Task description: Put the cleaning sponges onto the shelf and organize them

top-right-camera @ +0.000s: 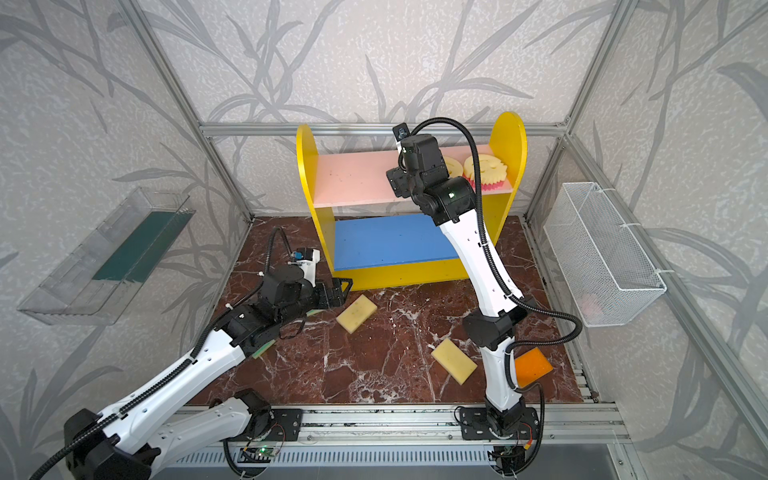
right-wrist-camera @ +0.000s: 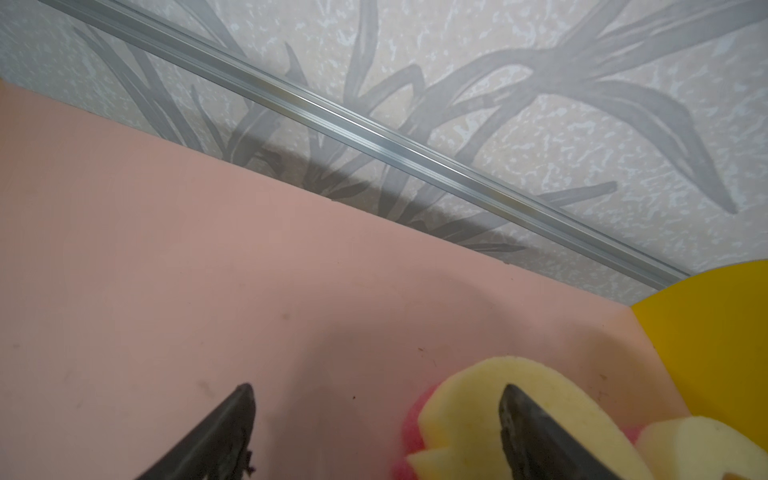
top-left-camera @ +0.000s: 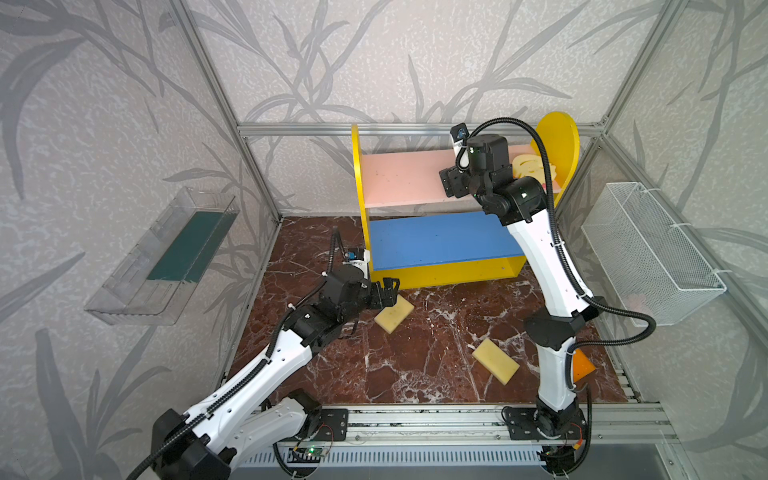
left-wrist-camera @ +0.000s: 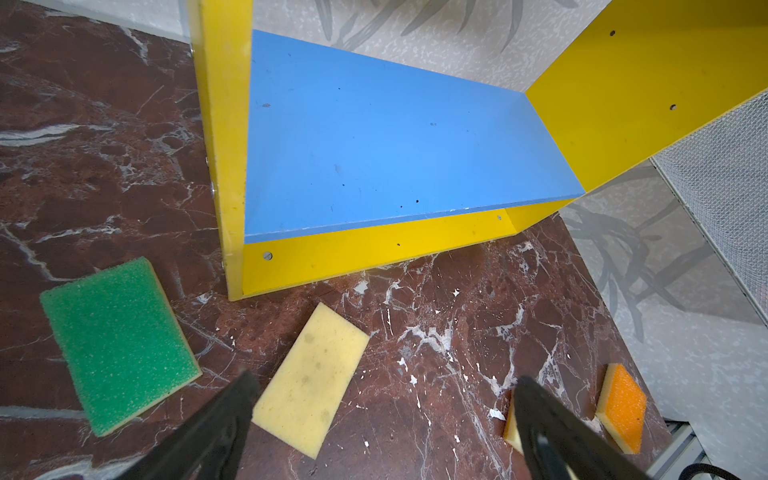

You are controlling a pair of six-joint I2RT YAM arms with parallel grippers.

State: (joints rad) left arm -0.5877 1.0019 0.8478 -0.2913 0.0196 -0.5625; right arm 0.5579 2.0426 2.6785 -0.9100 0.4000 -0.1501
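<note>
Two smileys (top-right-camera: 454, 165) (top-right-camera: 487, 169) lie side by side on the shelf's (top-right-camera: 509, 137) pink board (top-right-camera: 353, 178), at its right end against the round-topped yellow side, yellow faces up with pink teeth showing beneath. The other sponges are on the floor (top-right-camera: 395, 365). A pale sponge (top-right-camera: 356, 313) lies just in front of the shelf's base, below the blue board (top-right-camera: 390, 243). A second pale sponge (top-right-camera: 454, 358) lies nearer the front, close to the right arm's lower link. An orange sponge (top-right-camera: 533, 365) sits just past that link, near the front right corner. A green sponge (left-wrist-camera: 118, 345) lies beside the first pale one; in a top view the left arm covers all but a thin green edge.

The left claw (left-wrist-camera: 384, 390) hovers well above the floor beside the shelf's left front corner, its fingers wide apart with nothing between them. One tip is above the near end of the pale sponge.

The right claw (right-wrist-camera: 376, 392) is over the pink board, its fingers spread with bare board between them. One finger crosses in front of the nearer smiley; whether it touches I cannot tell.

A clear tray (top-right-camera: 108, 257) hangs on the left wall, a mesh basket (top-right-camera: 602, 249) on the right.
</note>
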